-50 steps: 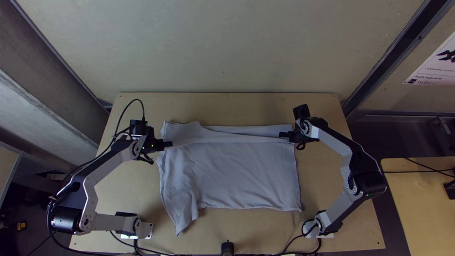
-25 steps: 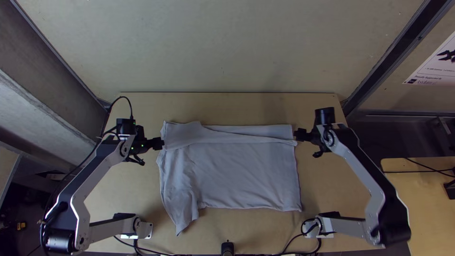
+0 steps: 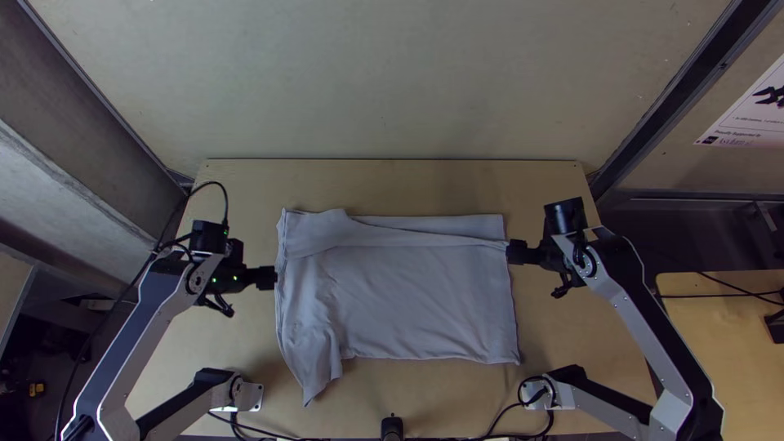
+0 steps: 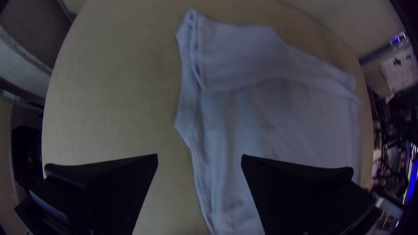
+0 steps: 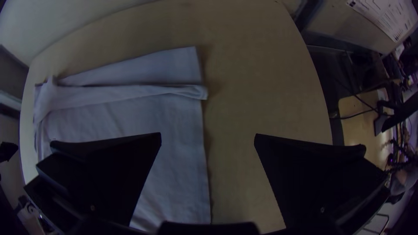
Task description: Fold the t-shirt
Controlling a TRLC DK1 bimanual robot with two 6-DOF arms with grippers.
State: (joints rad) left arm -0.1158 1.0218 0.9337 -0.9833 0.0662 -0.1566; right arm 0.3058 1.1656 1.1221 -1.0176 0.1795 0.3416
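My left gripper (image 3: pixel 266 278) is by the left side of the light grey t-shirt (image 3: pixel 416 302), and my right gripper (image 3: pixel 518 251) is by its right side. The shirt lies spread, with a strip folded over along its far edge and a bunched corner trailing toward the near left. In the left wrist view my left gripper (image 4: pixel 199 159) stands open, the side edge of the shirt (image 4: pixel 278 113) between and beyond its fingers. In the right wrist view my right gripper (image 5: pixel 208 137) is open above the other side edge of the shirt (image 5: pixel 174 130), holding nothing.
The light wooden table (image 3: pixel 392 184) extends around the shirt. A black post (image 3: pixel 392 426) stands at the near edge, with cables beside it and along both arm bases. A second wooden table (image 3: pixel 719 327) is off to the right.
My right gripper has shifted right, off the folded strip's end, then slightly toward the near edge. My left gripper has moved left and nearer. The folded strip's right end lies slightly differently.
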